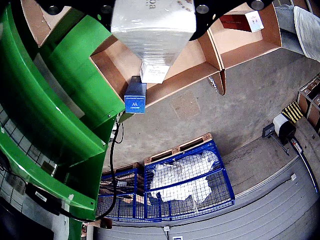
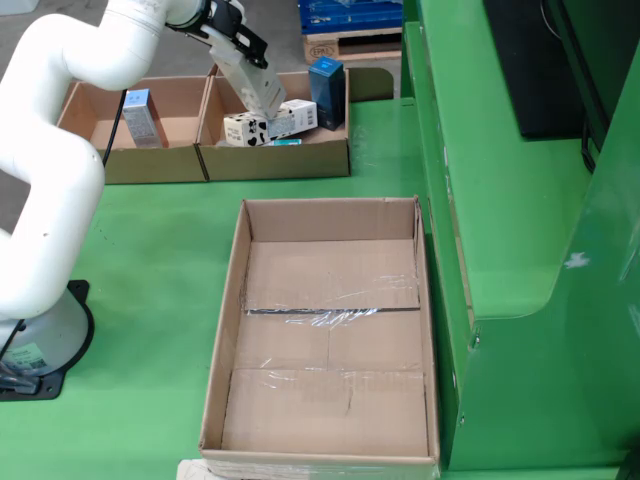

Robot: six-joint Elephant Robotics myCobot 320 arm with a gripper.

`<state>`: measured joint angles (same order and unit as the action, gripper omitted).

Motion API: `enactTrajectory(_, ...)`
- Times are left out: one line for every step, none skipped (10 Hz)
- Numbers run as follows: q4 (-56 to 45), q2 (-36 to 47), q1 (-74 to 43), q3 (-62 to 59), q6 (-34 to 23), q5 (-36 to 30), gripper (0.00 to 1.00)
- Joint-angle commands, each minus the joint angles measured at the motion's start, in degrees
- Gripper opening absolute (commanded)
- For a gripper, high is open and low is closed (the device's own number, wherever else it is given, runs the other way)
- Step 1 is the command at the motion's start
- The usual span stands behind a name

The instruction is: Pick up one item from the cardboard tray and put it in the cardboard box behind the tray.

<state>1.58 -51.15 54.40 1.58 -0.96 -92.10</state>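
Green table (image 2: 150, 250), arm (image 2: 60, 120) outstretched overhead

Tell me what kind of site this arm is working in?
Probably a warehouse or factory floor. The view that rides on the gripper shows bare concrete floor, blue wire-mesh cages on a wooden pallet; the view from the side shows cardboard boxes on a green industrial bench.

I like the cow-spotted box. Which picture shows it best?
The view from the side shows it best: the black-and-white spotted box lies in the cardboard box under the gripper. In the view that rides on the gripper, the held white package hides it.
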Motion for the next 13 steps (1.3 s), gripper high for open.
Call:
enactTrajectory(0.9, 1.8, -0.4, -1.6, 0.1, -0.3, 0.0)
enactTrajectory(0.9, 1.8, -0.4, -1.6, 0.1, -0.3, 0.0)
enactTrajectory(0.9, 1.8, -0.4, -1.6, 0.1, -0.3, 0.0)
enactTrajectory(0.9, 1.8, -0.4, -1.6, 0.1, -0.3, 0.0)
enactTrajectory(0.9, 1.8, -0.4, -1.6, 0.1, -0.3, 0.0)
enactTrajectory(0.9, 1.8, -0.4, -1.6, 0.1, -0.3, 0.0)
enactTrajectory(0.9, 1.8, -0.4, -1.6, 0.1, -0.3, 0.0)
enactTrajectory(0.9, 1.8, -0.4, -1.6, 0.1, -0.3, 0.0)
enactTrajectory(0.9, 1.8, -0.4, -1.6, 0.1, -0.3, 0.1)
enactTrajectory(0.9, 1.8, -0.4, -1.6, 0.1, -0.3, 0.2)
enactTrajectory(0.9, 1.8, -0.4, -1.6, 0.1, -0.3, 0.3)
enactTrajectory(0.9, 1.8, -0.4, -1.6, 0.1, -0.3, 0.4)
enactTrajectory(0.9, 1.8, -0.4, -1.6, 0.1, -0.3, 0.5)
